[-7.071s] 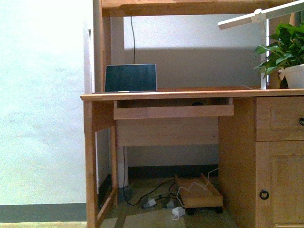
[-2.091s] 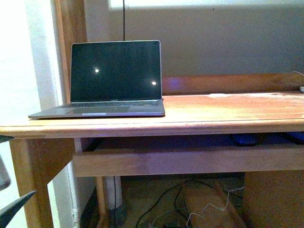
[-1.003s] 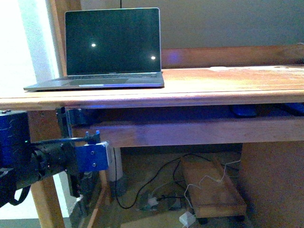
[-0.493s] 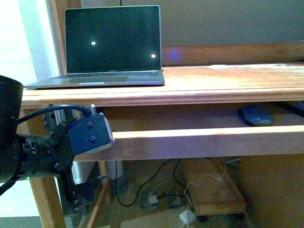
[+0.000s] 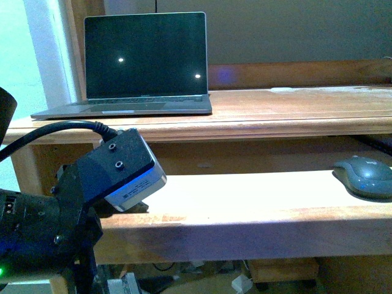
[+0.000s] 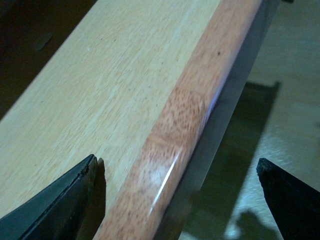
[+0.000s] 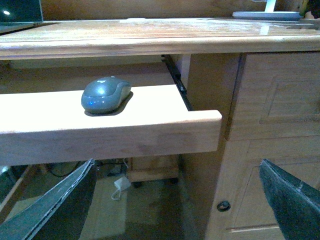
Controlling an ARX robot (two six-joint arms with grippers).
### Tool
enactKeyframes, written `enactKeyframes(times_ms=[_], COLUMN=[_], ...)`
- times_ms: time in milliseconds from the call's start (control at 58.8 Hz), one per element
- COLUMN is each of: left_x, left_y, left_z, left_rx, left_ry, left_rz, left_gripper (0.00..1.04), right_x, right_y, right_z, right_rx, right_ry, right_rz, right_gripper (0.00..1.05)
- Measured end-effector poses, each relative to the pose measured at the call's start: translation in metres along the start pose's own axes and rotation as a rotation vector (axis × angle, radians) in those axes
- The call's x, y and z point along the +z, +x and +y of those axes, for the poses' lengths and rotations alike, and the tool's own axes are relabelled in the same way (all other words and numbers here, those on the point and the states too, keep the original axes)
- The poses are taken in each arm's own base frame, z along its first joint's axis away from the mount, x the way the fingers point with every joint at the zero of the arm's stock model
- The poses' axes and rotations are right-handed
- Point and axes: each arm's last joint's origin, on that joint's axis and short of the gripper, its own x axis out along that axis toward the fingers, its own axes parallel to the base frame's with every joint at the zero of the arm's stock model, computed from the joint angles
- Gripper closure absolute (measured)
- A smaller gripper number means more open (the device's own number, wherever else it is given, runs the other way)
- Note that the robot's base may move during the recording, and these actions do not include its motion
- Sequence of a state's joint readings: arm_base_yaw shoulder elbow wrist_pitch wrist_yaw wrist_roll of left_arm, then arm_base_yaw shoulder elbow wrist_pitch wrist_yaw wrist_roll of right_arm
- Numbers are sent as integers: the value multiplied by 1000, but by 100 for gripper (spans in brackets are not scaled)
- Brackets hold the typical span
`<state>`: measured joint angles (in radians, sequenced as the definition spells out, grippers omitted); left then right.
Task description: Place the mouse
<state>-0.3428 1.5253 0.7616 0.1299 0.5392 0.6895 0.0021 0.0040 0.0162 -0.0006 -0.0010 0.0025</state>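
The mouse (image 5: 365,177), dark grey and dome-backed, lies on the right part of the pulled-out keyboard tray (image 5: 245,208) under the desktop. The right wrist view shows the mouse (image 7: 105,94) resting near the tray's (image 7: 165,131) right end. My right gripper (image 7: 176,162) is open, in front of and lower than the tray's front board, apart from the mouse. My left gripper (image 6: 176,162) is open and straddles the tray's front edge (image 6: 175,125) at its left end, nothing held. In the front view only the left arm's wrist (image 5: 116,171) shows.
An open laptop (image 5: 144,67) with a dark screen stands on the desktop's left part. A wooden cabinet with a drawer and door (image 7: 270,125) adjoins the tray on the right. A white adapter (image 7: 120,182) and cables lie on the floor under the tray.
The tray has slid out toward me, leaving the mouse fully uncovered. My left arm has come up to the tray's left front edge.
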Motion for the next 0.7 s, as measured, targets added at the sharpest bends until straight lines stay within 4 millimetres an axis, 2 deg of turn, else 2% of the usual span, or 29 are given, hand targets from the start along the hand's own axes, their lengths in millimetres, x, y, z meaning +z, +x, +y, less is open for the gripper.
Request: enactKeyframes(times_ms=[153, 289, 459, 595, 697], left_x=[9, 21, 55, 72, 75], left_y=[-5, -16, -47, -68, -81], left_z=[-8, -10, -9, -10, -12], left_rx=[-41, -94, -152, -122, 11], left_ry=[-134, -296, -442, -543, -576], left_rz=[-46, -155, -373, -452, -455], left_gripper=[8, 8, 8, 8, 8], right_x=[0, 0, 0, 0, 0], right_y=[0, 0, 0, 0, 0], right_z=[0, 0, 0, 0, 0], right_rx=[0, 0, 0, 0, 0], right_ry=[0, 0, 0, 0, 0], right_rz=[0, 0, 0, 0, 0], right_gripper=[7, 7, 7, 7, 7])
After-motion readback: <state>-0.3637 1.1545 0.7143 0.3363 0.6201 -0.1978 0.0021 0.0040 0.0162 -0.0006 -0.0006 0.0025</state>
